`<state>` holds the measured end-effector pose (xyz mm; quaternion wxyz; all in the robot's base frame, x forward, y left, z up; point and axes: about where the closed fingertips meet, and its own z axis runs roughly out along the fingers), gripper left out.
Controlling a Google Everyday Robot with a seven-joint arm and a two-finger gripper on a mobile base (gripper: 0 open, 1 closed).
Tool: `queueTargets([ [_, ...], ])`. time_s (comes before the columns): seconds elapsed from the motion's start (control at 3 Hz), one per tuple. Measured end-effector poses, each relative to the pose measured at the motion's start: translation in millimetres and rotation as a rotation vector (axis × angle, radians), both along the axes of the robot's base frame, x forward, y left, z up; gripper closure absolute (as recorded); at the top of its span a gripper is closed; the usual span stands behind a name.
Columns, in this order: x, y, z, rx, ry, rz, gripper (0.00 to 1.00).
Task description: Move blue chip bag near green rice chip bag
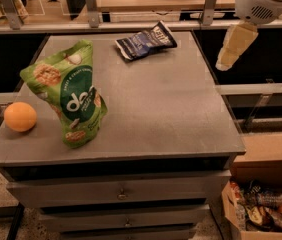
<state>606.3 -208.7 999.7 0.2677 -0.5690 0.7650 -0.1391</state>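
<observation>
The blue chip bag (145,40) lies flat near the far edge of the grey table (171,114), right of centre. The green rice chip bag (70,95) stands upright, slightly tilted, at the left front of the table. My gripper (229,51) hangs in the air beyond the table's right edge, level with the far part of the table. It is to the right of the blue bag, apart from it and holding nothing that I can see.
An orange ball-like fruit (20,116) sits at the table's left edge beside the green bag. A cardboard box of packets (261,209) is on the floor at the lower right. A railing (146,26) runs behind the table. Drawers (121,194) are below.
</observation>
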Motion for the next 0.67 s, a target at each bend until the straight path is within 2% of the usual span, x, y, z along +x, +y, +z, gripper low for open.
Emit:
queueTargets([
  [0.33,15.9,5.9,0.1,0.042,-0.05,0.015,0.0],
  [0.67,60.8,14.1,-1.4,0.096,-0.148,0.006,0.0],
])
